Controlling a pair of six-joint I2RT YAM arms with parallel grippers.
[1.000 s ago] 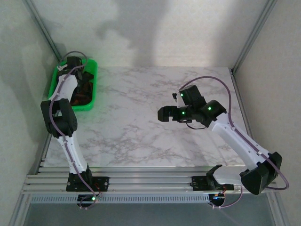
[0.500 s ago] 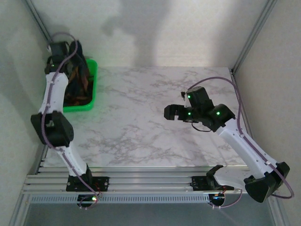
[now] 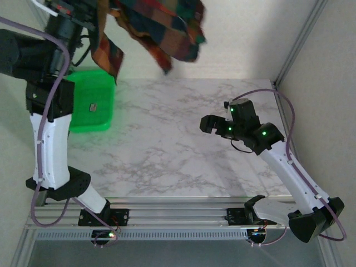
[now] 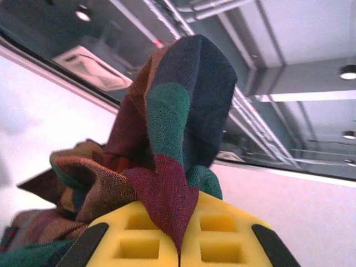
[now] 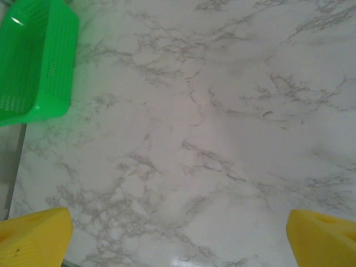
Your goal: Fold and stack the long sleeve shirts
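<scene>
Seen from above, a white-and-grey marble table (image 3: pixel 167 150) fills the middle of the scene. The left arm (image 3: pixel 50 128) stands tall at the left side, reaching to the top edge of the picture. From its end hangs a plaid shirt (image 3: pixel 161 28), checked in dark green, red, orange and navy. It is held in the air above the far left of the table, well clear of the surface. Its folds spread toward the right, and one strip dangles near a green tray (image 3: pixel 83 119). The tray sits at the table's far left corner. A small dark object (image 3: pixel 93 107) lies in it, too small to identify.

From the left wrist camera, the left gripper (image 4: pixel 179 253) has its yellow fingers (image 4: pixel 133 236) pressed together. They pinch a fold of the shirt, which rises in a peak between them.

The right arm (image 3: pixel 289 167) stretches over the right half of the table. The right gripper (image 5: pixel 178 236) has its yellow fingers spread wide above bare marble, with the tray in the upper left corner of that view.
</scene>
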